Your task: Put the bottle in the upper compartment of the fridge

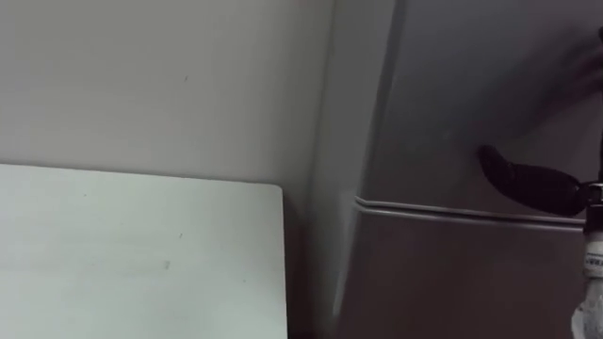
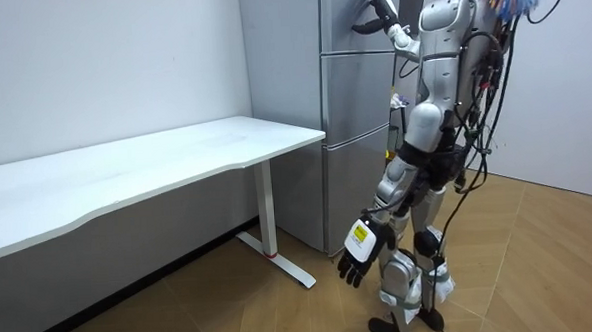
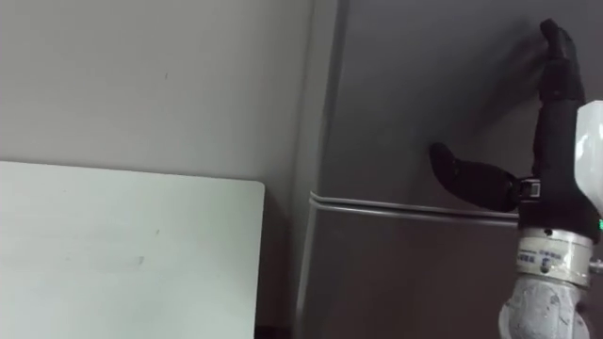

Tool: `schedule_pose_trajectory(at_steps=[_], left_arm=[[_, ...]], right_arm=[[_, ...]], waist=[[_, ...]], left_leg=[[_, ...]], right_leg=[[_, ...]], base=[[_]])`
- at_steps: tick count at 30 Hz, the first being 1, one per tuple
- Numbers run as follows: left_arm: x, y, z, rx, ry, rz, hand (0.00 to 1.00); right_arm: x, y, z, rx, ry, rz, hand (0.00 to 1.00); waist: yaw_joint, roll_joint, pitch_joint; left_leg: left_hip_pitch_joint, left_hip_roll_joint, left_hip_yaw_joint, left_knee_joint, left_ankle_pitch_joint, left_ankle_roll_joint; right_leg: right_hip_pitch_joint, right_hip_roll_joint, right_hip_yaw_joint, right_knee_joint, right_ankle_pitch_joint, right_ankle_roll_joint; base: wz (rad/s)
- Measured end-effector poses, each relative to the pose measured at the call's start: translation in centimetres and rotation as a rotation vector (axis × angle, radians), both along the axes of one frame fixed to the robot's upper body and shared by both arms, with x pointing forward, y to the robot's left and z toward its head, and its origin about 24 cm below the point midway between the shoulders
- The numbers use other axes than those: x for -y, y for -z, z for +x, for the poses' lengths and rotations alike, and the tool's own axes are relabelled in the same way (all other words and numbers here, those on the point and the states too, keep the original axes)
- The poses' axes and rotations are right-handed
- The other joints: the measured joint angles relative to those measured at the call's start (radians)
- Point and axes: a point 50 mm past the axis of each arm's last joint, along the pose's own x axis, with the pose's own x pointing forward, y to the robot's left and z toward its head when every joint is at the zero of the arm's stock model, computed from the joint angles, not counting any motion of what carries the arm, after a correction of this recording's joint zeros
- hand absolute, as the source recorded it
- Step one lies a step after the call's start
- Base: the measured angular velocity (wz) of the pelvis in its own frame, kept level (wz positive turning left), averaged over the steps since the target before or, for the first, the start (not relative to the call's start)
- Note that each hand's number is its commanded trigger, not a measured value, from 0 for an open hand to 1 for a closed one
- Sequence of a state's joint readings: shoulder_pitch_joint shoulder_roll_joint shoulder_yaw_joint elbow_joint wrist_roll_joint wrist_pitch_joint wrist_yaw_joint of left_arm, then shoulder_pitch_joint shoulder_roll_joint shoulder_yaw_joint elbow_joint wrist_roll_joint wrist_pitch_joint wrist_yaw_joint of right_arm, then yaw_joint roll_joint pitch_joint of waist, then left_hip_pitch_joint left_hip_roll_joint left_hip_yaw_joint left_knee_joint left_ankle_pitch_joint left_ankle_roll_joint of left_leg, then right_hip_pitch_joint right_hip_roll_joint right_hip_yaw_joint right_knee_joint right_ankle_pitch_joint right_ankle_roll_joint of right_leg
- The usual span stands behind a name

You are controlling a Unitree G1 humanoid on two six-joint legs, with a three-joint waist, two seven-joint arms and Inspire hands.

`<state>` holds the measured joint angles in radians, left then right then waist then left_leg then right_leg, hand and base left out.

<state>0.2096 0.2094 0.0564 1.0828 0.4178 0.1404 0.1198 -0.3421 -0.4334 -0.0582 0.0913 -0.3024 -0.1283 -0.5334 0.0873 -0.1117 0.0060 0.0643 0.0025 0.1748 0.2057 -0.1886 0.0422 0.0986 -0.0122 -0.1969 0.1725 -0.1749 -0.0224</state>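
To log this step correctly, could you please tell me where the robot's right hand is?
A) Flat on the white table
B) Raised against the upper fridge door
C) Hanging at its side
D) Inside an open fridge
B: the right hand is up with straight fingers against the shut upper fridge door, above the seam between the two doors.

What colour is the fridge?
Plain silver-grey fridge, no pattern; the room view shows it best.
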Motion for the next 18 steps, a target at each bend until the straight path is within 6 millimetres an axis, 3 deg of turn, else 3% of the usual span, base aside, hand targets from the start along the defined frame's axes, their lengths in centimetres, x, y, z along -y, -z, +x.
schedule_pose_trajectory(at_steps=[13, 18], left_arm=[[0.0, 0.0, 0.3, 0.000, 0.009, -0.012, 0.00], [-0.1, -0.2, 0.9, 0.020, 0.017, -0.007, 0.00]], right_arm=[[1.2, 0.8, 1.3, -0.080, 0.070, -0.006, 0.00], [1.7, 0.8, 1.2, -0.088, 0.081, 0.018, 0.00]], waist=[[0.015, -0.006, -0.0040], [0.013, -0.012, -0.0113]], left_leg=[[-0.023, -0.014, -0.025, 0.002, 0.025, 0.013], [-0.046, -0.016, -0.035, 0.015, 0.028, 0.018]], right_leg=[[-0.016, -0.009, -0.005, 0.001, 0.022, 0.002], [-0.030, -0.015, -0.026, 0.003, 0.033, 0.009]], base=[[0.04], [0.05]])
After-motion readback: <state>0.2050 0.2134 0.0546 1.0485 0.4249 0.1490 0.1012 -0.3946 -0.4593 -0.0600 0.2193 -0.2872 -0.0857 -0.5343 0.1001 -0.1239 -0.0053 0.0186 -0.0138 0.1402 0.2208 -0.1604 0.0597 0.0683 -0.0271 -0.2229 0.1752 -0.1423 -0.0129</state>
